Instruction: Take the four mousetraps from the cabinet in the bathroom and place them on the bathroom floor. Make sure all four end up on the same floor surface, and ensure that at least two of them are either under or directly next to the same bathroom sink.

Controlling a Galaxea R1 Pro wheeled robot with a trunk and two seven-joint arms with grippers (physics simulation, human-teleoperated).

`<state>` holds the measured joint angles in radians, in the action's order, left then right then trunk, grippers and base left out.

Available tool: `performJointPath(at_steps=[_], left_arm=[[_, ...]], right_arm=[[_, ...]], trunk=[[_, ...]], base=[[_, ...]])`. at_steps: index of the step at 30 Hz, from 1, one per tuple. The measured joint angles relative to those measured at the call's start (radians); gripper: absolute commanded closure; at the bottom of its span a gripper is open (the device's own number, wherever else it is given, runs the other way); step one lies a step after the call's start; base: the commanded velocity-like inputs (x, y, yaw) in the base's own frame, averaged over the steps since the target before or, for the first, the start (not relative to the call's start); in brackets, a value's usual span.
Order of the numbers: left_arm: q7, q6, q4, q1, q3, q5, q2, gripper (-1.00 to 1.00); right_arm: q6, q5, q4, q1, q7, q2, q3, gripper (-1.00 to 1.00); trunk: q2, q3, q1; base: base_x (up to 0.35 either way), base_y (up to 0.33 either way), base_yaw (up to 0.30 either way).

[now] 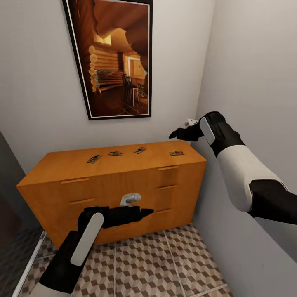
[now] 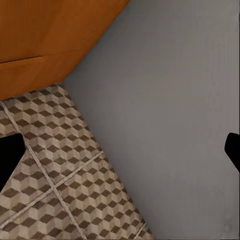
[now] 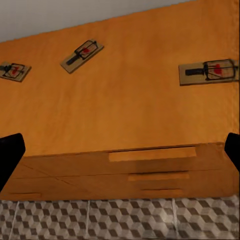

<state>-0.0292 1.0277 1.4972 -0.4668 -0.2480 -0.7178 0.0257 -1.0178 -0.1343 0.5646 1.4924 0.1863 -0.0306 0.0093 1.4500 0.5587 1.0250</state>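
A: Where did the traps lie?

B: All four sat in a loose row on the cabinet [image 1: 123,165] top, mid-frame in the head view: trap one [image 1: 94,159] at the left, trap two [image 1: 115,154], trap three [image 1: 140,150], and trap four [image 1: 176,153] nearest the right edge. None had reached the floor [image 1: 144,264] at the bottom of the frame.

A: And the grippers?

B: The right gripper [image 1: 175,134] hung above the cabinet's right end, just up from trap four. Its wrist view showed both finger tips far apart at the frame edges, so it stood released and empty. The left gripper [image 1: 146,212] was low in front of the drawers, likewise spread wide and holding nothing.

A: How should the grasp have gone?

B: Probably by taking trap four first, being closest. The slab was thin and flat, so the fingers likely needed to come straight down, straddle its short sides and close right at the wood surface without knocking it toward the wall [image 1: 247,82].
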Motion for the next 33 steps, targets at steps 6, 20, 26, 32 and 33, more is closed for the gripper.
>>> performJointPath(at_steps=[6, 20, 26, 32, 33], left_arm=[[0.005, 0.000, 0.000, -0.219, -0.043, -0.358, -0.052, -1.00], [0.069, 0.000, 0.000, -0.516, -0.049, -0.787, -0.228, -1.00], [0.338, -0.003, -0.002, -0.652, -0.049, -1.048, -0.242, -1.00], [0.779, -0.009, -0.006, -0.775, -0.052, -1.280, -0.214, -1.00], [0.846, -0.009, -0.007, -0.788, -0.052, -1.303, -0.210, -1.00]], right_arm=[[0.001, 0.000, -0.016, 0.009, -0.083, 0.000, 0.000, -1.00], [0.003, -0.001, -0.023, 0.009, -0.159, 0.003, -0.002, -1.00], [0.005, -0.001, -0.026, 0.009, -0.209, -0.002, -0.002, -1.00], [0.005, -0.002, -0.027, 0.009, -0.224, -0.003, 0.000, -1.00], [0.005, -0.002, -0.027, 0.009, -0.225, -0.003, 0.000, -1.00]], trunk=[[0.000, 0.000, 0.000], [0.000, 0.000, 0.000], [0.000, 0.000, 0.000], [0.000, 0.000, 0.000], [0.000, 0.000, 0.000]], base=[[0.000, 0.000, 0.000], [0.000, 0.000, 0.000], [0.000, 0.000, 0.000], [0.000, 0.000, 0.000], [0.000, 0.000, 0.000]])
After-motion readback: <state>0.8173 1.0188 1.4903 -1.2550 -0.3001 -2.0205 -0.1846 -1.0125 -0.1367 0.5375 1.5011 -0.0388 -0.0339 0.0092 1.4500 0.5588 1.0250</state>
